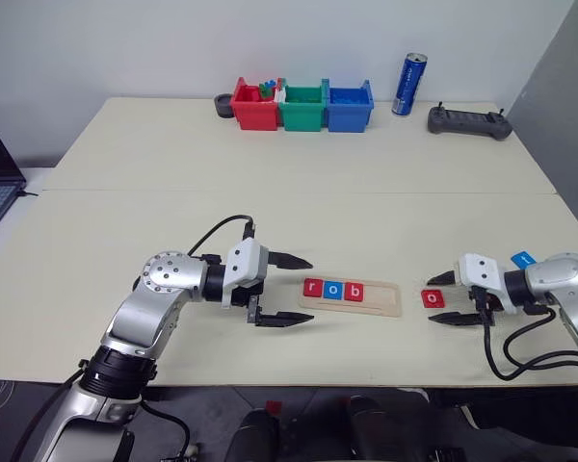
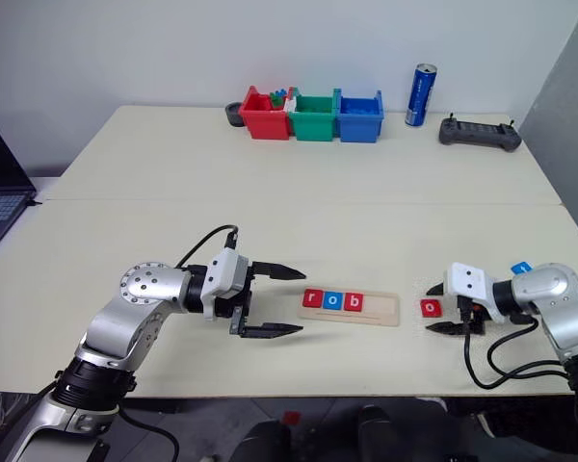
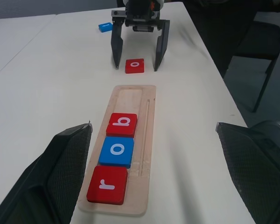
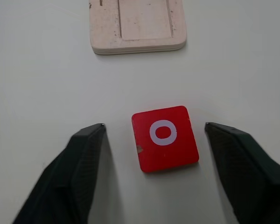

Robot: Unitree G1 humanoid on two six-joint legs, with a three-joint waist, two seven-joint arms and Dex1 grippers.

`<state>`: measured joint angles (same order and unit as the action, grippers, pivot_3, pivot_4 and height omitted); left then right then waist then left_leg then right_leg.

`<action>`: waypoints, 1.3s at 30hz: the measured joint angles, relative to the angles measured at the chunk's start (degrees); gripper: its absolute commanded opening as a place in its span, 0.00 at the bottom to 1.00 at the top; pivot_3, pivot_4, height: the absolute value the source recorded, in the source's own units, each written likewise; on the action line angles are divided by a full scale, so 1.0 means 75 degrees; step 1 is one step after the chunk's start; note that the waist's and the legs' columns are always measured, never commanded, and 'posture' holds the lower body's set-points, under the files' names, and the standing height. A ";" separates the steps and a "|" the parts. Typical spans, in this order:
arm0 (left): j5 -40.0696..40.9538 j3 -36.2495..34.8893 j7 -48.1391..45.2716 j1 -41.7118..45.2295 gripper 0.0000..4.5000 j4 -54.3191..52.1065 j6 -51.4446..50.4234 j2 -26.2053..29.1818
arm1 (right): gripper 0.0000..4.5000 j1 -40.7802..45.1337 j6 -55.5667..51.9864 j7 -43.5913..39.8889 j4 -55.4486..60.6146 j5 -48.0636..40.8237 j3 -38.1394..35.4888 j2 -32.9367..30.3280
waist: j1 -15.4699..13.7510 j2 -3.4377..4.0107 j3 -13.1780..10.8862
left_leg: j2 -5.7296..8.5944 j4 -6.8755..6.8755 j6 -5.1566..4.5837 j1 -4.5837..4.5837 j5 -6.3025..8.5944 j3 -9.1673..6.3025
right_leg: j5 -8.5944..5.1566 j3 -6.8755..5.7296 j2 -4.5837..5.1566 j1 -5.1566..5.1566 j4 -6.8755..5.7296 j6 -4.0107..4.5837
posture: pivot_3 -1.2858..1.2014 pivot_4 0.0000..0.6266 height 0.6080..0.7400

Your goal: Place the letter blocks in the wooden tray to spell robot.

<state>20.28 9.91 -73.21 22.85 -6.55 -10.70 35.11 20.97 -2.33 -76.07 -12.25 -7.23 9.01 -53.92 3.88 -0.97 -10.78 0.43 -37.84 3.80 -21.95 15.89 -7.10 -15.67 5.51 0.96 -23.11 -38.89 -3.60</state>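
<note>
From the head camera, a cream table (image 1: 299,164) holds a long pale wooden tray (image 1: 380,306) with three small square letter tiles seated at one end: a red r (image 1: 313,287), a blue o (image 1: 333,290) and a red b (image 1: 354,292), leaving two slots bare toward the right arm. The left claw (image 1: 299,289) hangs wide and empty just short of the tray's filled end, probably parked out of the way. The right claw (image 1: 446,298) sits low at the table, its black fingers straddling a loose red o tile (image 1: 433,298) that lies just beyond the tray's empty end. A blue tile (image 1: 523,259) rests behind that claw's wrist. In the left wrist camera, the tray runs away from the wide fingers toward the right claw. In the right wrist camera, the red o tile lies flat between the parted fingers (image 4: 79,168), untouched, seemingly lined up for a pinch; the tray's bare end lies ahead.
</note>
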 measured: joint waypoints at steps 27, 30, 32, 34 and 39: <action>0.0179 -0.0085 0.0026 -0.0136 1.00 -0.0099 -0.0022 0.0228 | 0.32 0.0310 -0.2353 0.1212 0.2295 -0.0377 0.0465 0.1410 | -0.0091 0.0000 0.0000 | 0.0003 -0.0002 0.0001 -0.0007 0.0000 -0.0010 | 0.0000 -0.0008 0.0002 -0.0005 -0.0006 0.0000 | 0.52 0.24 1.00; 0.0184 -0.0098 0.0037 -0.0270 1.00 -0.0230 -0.0025 0.0251 | 0.32 0.0329 -0.2278 0.1201 0.2240 -0.0312 0.0511 0.1493 | -0.0081 0.0000 0.0000 | 0.0001 -0.0002 0.0001 -0.0006 0.0000 -0.0009 | 0.0000 -0.0007 0.0001 -0.0005 -0.0007 0.0000 | 0.52 0.24 1.00; 0.0187 -0.0098 0.0038 -0.0315 1.00 -0.0290 -0.0029 0.0261 | 0.32 0.0357 -0.2258 0.1186 0.2178 -0.0282 0.0552 0.1520 | -0.0085 0.0000 0.0000 | 0.0001 -0.0002 0.0001 -0.0006 0.0000 -0.0013 | 0.0001 -0.0011 0.0001 -0.0005 -0.0007 0.0000 | 0.52 0.24 1.00; 0.0187 -0.0099 0.0051 -0.0315 1.00 -0.0291 -0.0034 0.0296 | 0.32 0.0359 -0.2217 0.1173 0.2137 -0.0233 0.0593 0.1552 | -0.0088 0.0000 0.0000 | 0.0002 -0.0002 0.0001 -0.0006 0.0000 -0.0013 | 0.0000 -0.0010 0.0001 -0.0005 -0.0008 0.0000 | 0.52 0.24 1.00; 0.0187 -0.0115 0.0124 -0.0314 1.00 -0.0291 -0.0040 0.0300 | 0.32 0.0359 -0.2061 0.1146 0.1954 -0.0089 0.0692 0.1561 | -0.0087 0.0000 0.0000 | 0.0002 -0.0002 0.0001 -0.0006 0.0000 -0.0012 | 0.0001 -0.0010 0.0001 -0.0005 -0.0008 0.0001 | 0.52 0.24 1.00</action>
<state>21.68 9.05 -72.28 20.49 -8.73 -11.00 37.36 23.67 -17.79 -67.47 2.40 -7.90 14.21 -42.21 3.23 -0.97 -10.78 0.44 -37.86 3.81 -22.00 15.89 -7.19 -15.66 5.44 0.96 -23.14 -38.95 -3.59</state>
